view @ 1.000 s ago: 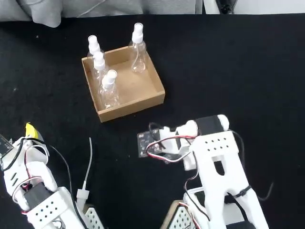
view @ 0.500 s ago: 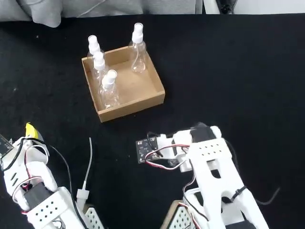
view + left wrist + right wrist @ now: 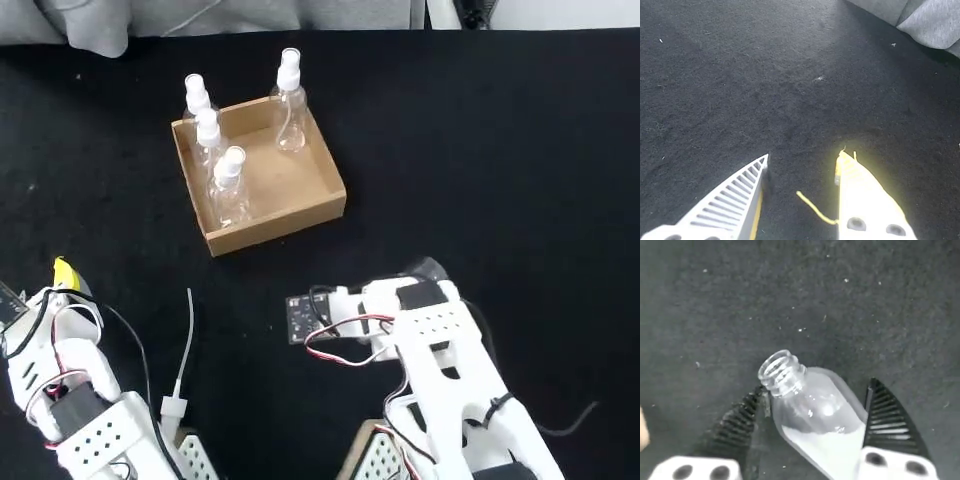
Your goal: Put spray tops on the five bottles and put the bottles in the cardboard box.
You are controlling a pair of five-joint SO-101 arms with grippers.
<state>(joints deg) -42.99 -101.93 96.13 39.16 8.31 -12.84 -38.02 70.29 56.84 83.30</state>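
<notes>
Your right pincer is open around the bottle, with one black ribbed jaw on each side of its body. The bottle is clear plastic with a bare threaded neck and no top, and something pale shows in its lower part. It sits tilted with the open mouth pointing away from the wrist, over the black cloth near the right arm. From above, a glassy edge of it pokes out past the arm's far end.

The box is well apart from the bottle, farther back and to the left. It holds four capped bottles, all upright and clear with white spray tops. The rearmost one stands inside the back corner.

Your left pincer is partly open and holds nothing. It has one white jaw and one yellow, low over bare cloth.

The black cloth covers the whole table, and grey fabric lies along the far edge.

A white piece with a thin tube lies beside the left arm. It is too small to say whether it is a spray top. From above, the right arm hides its own jaws.
</notes>
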